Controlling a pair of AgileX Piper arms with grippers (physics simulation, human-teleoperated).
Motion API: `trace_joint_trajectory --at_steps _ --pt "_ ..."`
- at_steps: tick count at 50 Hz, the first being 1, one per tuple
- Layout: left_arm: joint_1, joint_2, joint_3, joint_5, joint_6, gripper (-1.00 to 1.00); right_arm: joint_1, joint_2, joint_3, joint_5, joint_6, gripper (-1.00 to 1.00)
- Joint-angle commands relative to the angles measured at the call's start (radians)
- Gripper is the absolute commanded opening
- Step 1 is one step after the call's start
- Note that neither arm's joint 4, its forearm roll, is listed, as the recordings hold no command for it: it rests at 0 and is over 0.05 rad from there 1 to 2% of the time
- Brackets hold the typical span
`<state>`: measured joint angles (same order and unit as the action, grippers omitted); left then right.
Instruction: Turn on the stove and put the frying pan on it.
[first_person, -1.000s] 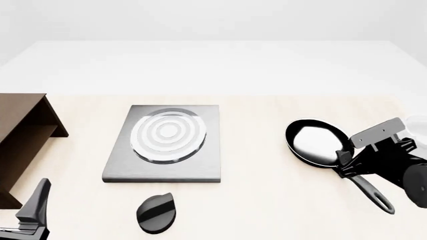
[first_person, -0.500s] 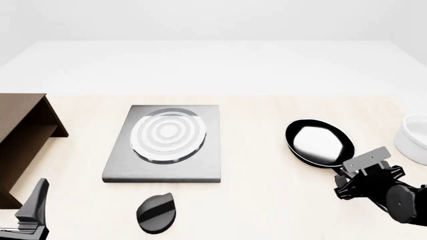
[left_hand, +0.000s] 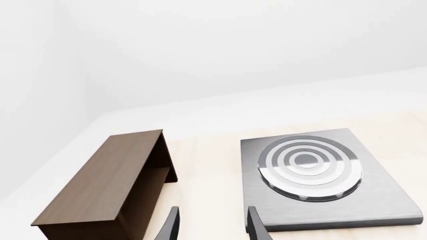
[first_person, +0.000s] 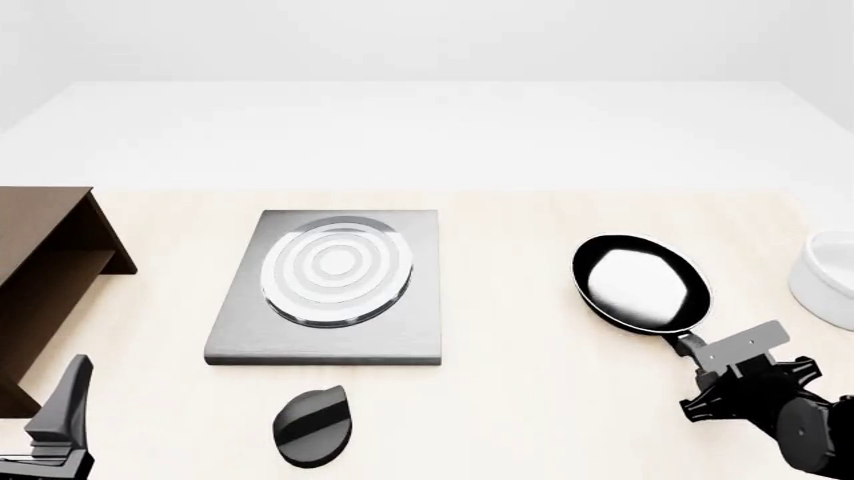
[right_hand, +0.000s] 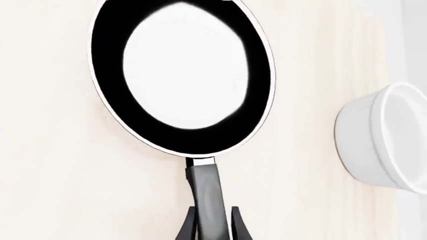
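The stove (first_person: 334, 285), a flat grey slab with silver-white burner rings, lies left of centre; it also shows in the left wrist view (left_hand: 320, 180). The frying pan (first_person: 641, 283) lies flat on the table to the right, its handle pointing toward me. In the right wrist view the pan (right_hand: 183, 75) fills the frame, and my right gripper (right_hand: 212, 226) is shut on its handle (right_hand: 207, 182), one finger pressed to each side. In the front view the right gripper (first_person: 721, 372) covers the handle's end. My left gripper (left_hand: 211, 227) is open and empty, near the front left corner (first_person: 60, 425).
A small black teardrop knob (first_person: 311, 425) lies in front of the stove. A brown wooden shelf (first_person: 40, 280) stands at the left edge, also in the left wrist view (left_hand: 113, 185). A white bowl (first_person: 827, 280) sits right of the pan, also in the right wrist view (right_hand: 383, 140).
My right gripper has moved toward me along the pan's handle, from beside the pan's rim to the handle's end. The pan, stove and left arm have stayed put.
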<state>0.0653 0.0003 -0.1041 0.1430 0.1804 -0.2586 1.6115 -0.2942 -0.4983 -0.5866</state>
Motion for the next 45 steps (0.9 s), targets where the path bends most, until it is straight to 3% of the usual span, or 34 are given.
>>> trace_joint_trajectory --at_steps 1,5,12,19,23,29,34,35,42,43,45 --pt "0.004 0.0 -0.001 0.0 0.001 1.0 0.007 0.005 0.024 -0.048 -0.056 -1.0" --pt "0.005 0.0 0.005 -0.005 0.004 1.0 0.036 -0.05 0.016 -0.001 -0.011 -1.0" --pt "0.009 0.0 0.012 -0.007 0.007 1.0 0.069 -0.185 0.004 0.073 -0.017 -1.0" --pt "0.008 0.0 0.016 -0.01 0.009 1.0 0.129 -0.428 -0.132 0.353 -0.004 -1.0" --pt "0.009 0.0 0.014 -0.009 0.008 1.0 0.181 -0.468 -0.224 0.454 0.003 -1.0" --pt "0.006 0.0 0.01 -0.006 0.009 1.0 0.25 -0.396 -0.276 0.417 -0.046 -1.0" --pt "0.007 0.0 0.01 -0.006 0.01 1.0 0.318 -0.324 -0.349 0.408 -0.044 -1.0" --pt "0.006 0.0 0.013 -0.008 0.01 1.0 0.395 -0.249 -0.443 0.414 -0.076 -1.0" --pt "0.007 0.0 0.012 -0.008 0.008 1.0 0.504 -0.155 -0.592 0.464 -0.107 -1.0" --pt "0.0 0.0 0.021 -0.011 -0.012 1.0 0.837 0.131 -0.875 0.487 -0.122 -1.0" --pt "0.0 0.0 0.024 -0.013 -0.014 1.0 0.854 0.163 -0.884 0.474 -0.14 -1.0"
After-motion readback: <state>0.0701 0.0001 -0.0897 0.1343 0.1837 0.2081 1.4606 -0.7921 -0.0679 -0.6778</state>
